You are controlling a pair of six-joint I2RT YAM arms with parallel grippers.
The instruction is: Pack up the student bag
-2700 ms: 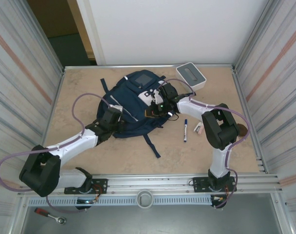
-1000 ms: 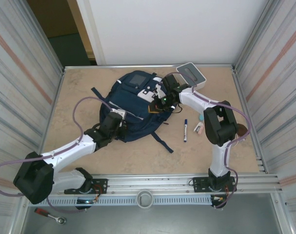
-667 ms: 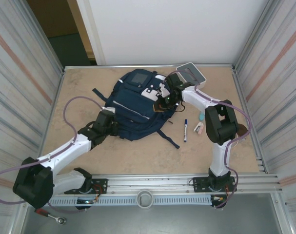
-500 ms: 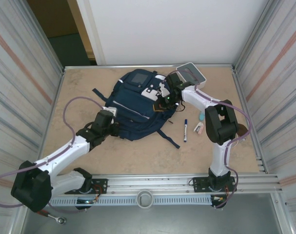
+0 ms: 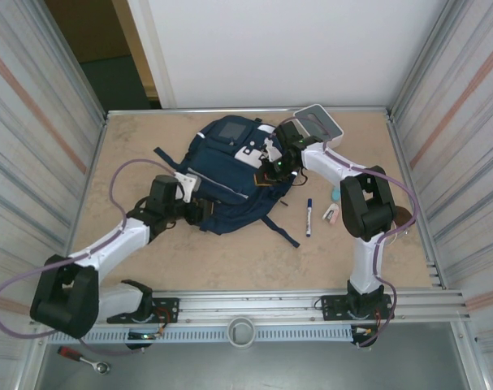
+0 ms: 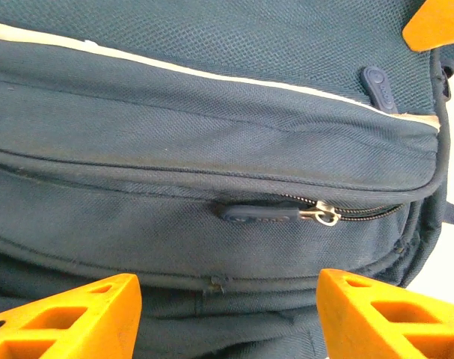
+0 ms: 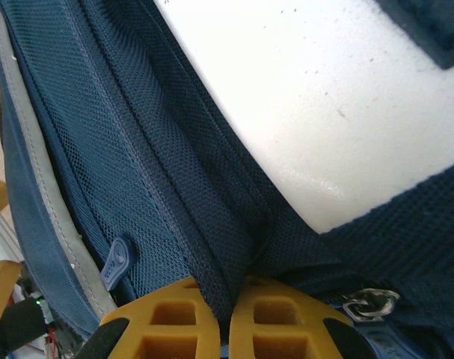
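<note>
The student bag (image 5: 222, 175), a navy backpack with white patches, lies flat in the middle of the table. At its lower left edge my left gripper (image 5: 194, 211) stands open. In the left wrist view the orange fingers (image 6: 69, 318) are wide apart, with the bag's side (image 6: 174, 127) and a zip pull (image 6: 260, 213) just beyond them. My right gripper (image 5: 272, 169) is at the bag's right side. It is shut on a fold of navy fabric (image 7: 219, 224) next to a white patch (image 7: 324, 105).
A white box (image 5: 319, 124) stands at the back right, close to my right arm. A marker (image 5: 309, 216) and a small eraser (image 5: 330, 214) lie right of the bag. Corrugated walls close in both sides. A loose strap (image 5: 280, 231) trails toward the front.
The bag has shifted slightly toward the back right and turned, with the right gripper holding its fabric. My left arm has barely moved and stays at the bag's lower edge.
</note>
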